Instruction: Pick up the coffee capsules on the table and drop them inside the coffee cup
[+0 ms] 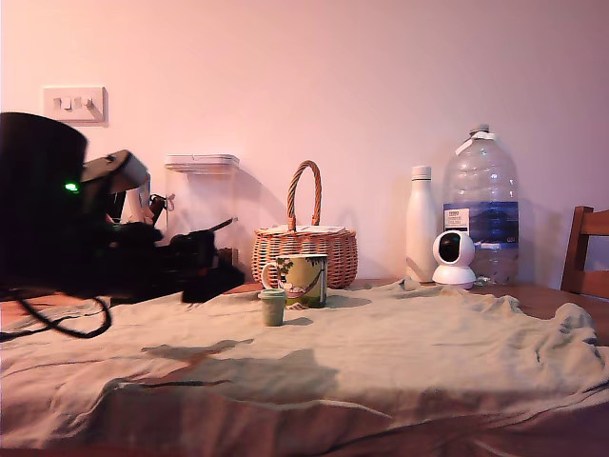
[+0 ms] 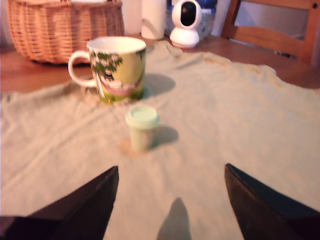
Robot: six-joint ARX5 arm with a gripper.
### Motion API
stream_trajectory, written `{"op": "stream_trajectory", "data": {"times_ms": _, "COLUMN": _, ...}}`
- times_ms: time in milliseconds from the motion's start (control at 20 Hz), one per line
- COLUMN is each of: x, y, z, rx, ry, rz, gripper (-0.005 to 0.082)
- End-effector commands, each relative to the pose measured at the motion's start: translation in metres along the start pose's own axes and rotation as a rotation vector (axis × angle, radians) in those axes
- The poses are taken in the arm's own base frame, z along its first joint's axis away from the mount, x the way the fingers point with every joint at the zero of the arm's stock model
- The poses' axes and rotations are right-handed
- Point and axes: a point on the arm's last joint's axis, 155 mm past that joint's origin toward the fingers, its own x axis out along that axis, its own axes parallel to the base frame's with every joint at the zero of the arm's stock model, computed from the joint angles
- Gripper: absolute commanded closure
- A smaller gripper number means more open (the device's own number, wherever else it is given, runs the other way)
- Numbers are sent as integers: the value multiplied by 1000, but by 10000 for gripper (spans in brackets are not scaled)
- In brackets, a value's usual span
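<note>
A small muted-green coffee capsule (image 1: 273,307) (image 2: 142,127) stands upright on the cloth-draped table (image 1: 400,352), just in front of the printed coffee cup (image 1: 303,279) (image 2: 116,68), apart from it. The cup stands upright, handle toward the exterior view's left. My gripper (image 1: 221,276) (image 2: 170,175) hangs low at the exterior view's left, short of the capsule. Its two dark fingers (image 2: 85,205) are spread wide with nothing between them, and the capsule sits ahead of the gap.
A wicker basket (image 1: 304,249) with a tall handle stands behind the cup. A white bottle (image 1: 421,225), a large water jug (image 1: 481,200) and a small white camera (image 1: 454,259) stand at the back right. A wooden chair (image 1: 586,252) is at the right edge.
</note>
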Motion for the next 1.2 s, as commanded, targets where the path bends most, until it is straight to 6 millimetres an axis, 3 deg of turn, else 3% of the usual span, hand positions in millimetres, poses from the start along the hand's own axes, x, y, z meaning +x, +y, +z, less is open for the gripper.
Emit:
{"op": "stream_trajectory", "data": {"times_ms": 0, "x": 7, "y": 0, "z": -7, "rx": 3, "ry": 22, "rz": -5, "gripper": 153}}
{"op": "stream_trajectory", "data": {"times_ms": 450, "x": 39, "y": 5, "z": 6, "rx": 40, "ry": 54, "rz": -8, "gripper": 153}}
{"op": "stream_trajectory", "data": {"times_ms": 1150, "x": 82, "y": 10, "z": -25, "rx": 16, "ry": 145, "rz": -43, "gripper": 153}}
